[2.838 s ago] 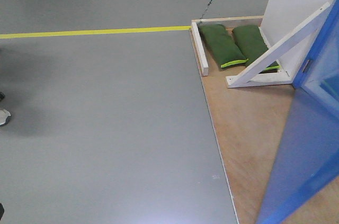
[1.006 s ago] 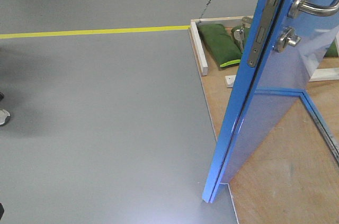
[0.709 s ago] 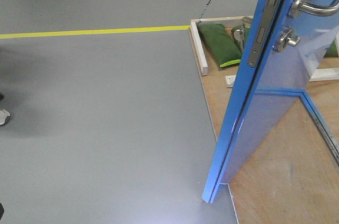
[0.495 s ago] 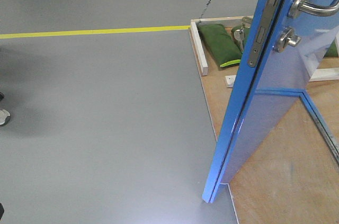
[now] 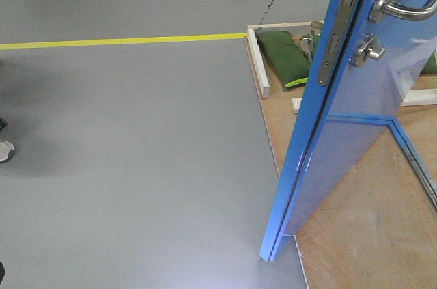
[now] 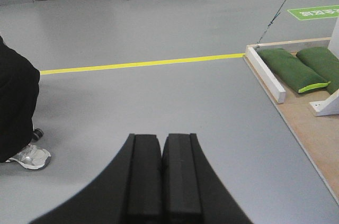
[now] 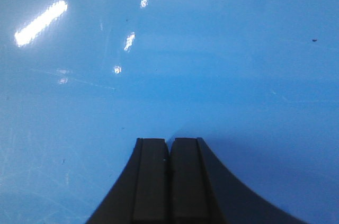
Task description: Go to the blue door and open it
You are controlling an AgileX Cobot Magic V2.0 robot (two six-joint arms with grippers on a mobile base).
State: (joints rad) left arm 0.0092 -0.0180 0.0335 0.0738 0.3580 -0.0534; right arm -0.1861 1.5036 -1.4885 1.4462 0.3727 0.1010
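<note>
The blue door (image 5: 355, 132) stands swung open on the right of the front view, its edge toward me, with a silver lever handle (image 5: 399, 3) and a round silver lock (image 5: 365, 51) below it. Its bottom corner reaches the grey floor. The door's glossy blue face (image 7: 169, 49) fills the right wrist view. My right gripper (image 7: 169, 142) is shut and empty, its tips close to or against that face. My left gripper (image 6: 161, 138) is shut and empty, held over the grey floor away from the door.
The door stands on a plywood base (image 5: 341, 207) with a white wooden rim (image 5: 258, 63) and green sandbags (image 5: 283, 57). A yellow floor line (image 5: 123, 40) runs across. A person's shoe (image 6: 29, 156) and dark trouser leg (image 6: 16, 107) are at the left.
From 2.8 s ago the door has swung out toward me, from nearly shut to partly open. Over the last second it has shifted only slightly further left.
</note>
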